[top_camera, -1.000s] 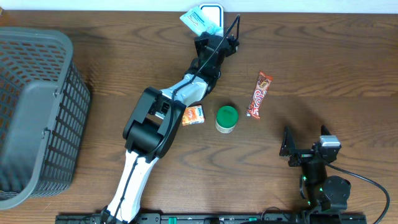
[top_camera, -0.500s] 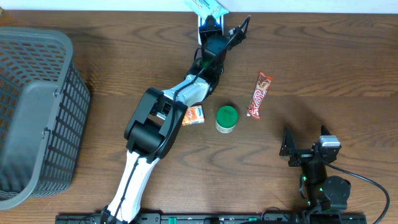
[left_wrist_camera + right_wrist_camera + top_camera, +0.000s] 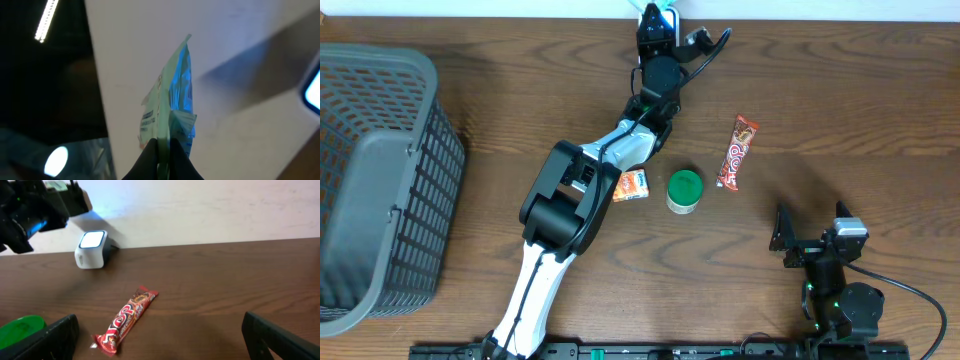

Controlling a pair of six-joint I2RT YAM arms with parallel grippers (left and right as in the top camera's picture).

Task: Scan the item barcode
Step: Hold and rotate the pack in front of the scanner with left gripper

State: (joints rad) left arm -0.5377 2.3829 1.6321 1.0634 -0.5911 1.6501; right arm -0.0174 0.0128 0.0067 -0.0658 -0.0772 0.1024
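Packet [image 3: 175,95], pale green and blue, flat and sealed at the edges: held up off the bench [image 3: 880,90] at its far edge, against the pale wall. The left hand [image 3: 163,156] is clamped on its lower seam, jaws fully together with only the film between them. The left wrist view sees the packet edge-on, standing up out of the fingertips.

Scanner [image 3: 92,247], a small white box with a lit top, sits at the far edge of the bench, directly below the held packet. Judgement: the packet is held by one seam so that both printed faces are uncovered, and is carried over the lit window so a face can be turned toward it. Print is too blurred to say which face carries the barcode, or whether it faces the window now. Step in hand reads as presenting the item, scan not confirmed.

Right hand [image 3: 160,325] hangs near the front right of the bench, jaws spread as wide as they go, holding nothing. It looks parked clear of the working arm.

Count:
- held packet: one
- scanner: one
- candy bar [image 3: 738,152], red wrapper, lying flat: one
- green-lidded tub [image 3: 684,190], upright: one
- small orange packet [image 3: 633,185], just beside the tub and partly under the left arm: one
- grey mesh basket [image 3: 430,70], left end of bench: one; nothing visible inside.

Three items lie waiting on the bench, well apart from the scanner.
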